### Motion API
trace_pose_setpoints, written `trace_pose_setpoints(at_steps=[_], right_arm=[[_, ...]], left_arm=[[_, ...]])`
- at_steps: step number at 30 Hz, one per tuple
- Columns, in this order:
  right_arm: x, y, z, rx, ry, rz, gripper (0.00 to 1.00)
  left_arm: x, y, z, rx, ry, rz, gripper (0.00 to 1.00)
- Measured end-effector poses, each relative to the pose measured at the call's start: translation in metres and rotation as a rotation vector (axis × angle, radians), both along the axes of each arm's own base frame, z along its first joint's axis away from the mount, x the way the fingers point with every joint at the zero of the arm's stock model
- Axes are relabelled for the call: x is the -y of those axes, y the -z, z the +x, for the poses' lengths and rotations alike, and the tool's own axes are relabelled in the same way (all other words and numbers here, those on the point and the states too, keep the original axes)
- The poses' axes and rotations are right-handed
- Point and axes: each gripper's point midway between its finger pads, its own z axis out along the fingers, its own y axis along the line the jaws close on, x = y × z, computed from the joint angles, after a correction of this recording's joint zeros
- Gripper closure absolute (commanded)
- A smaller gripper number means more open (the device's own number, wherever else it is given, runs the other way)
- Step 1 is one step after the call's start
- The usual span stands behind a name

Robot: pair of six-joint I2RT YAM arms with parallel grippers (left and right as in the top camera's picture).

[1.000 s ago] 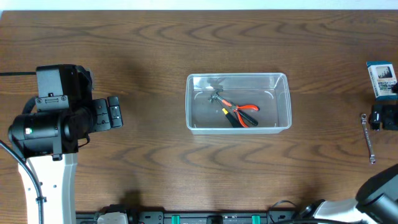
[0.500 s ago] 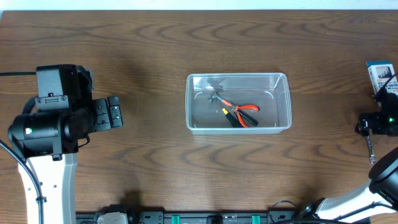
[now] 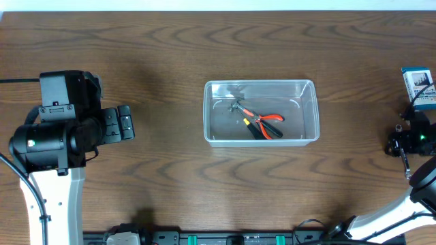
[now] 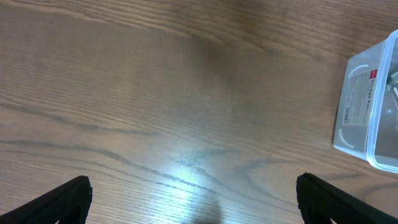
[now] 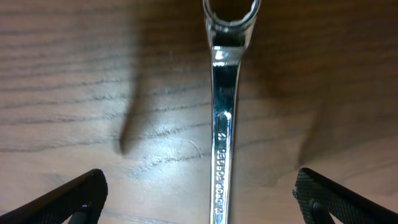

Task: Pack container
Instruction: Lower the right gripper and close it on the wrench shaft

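Right end effector (image 5: 199,190) has slid down over the wrench (image 5: 222,124), spread astride it, box (image 3: 418,87) nearby

Right arm (image 3: 409,139) shifted toward the near table edge, jaws now straddling the wrench (image 5: 222,143)

Setting: robot-manipulation test station, laboratory type. Supporting evidence: dark wood-grain bench (image 3: 170,47) viewed from a fixed overhead camera; black-and-white left arm (image 3: 51,139) mounted at one side, right arm (image 3: 426,182) at the opposite edge; black hardware with green fittings and cabling (image 3: 225,239) along the near edge. Staged items: one clear plastic container (image 3: 207,112) mid-bench, holding red-handled pliers (image 3: 270,120); one chrome wrench (image 5: 221,155) lying flat on the wood; one small blue-and-white box (image 3: 418,86) at the right edge.
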Motion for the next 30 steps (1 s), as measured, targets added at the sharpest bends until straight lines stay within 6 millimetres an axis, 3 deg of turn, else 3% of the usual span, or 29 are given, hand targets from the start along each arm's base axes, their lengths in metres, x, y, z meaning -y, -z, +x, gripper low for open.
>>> trace_pose_setpoints(at_steps=[8,30], right_arm=[[0.003,0.000,-0.002,-0.012,-0.001,-0.017,0.05],[0.004,0.012,-0.013,-0.047,-0.003,-0.053,0.01]], left_arm=[[0.000,0.000,0.000,0.000,0.000,0.000,0.02],[0.000,0.000,0.000,0.000,0.000,0.000,0.02]])
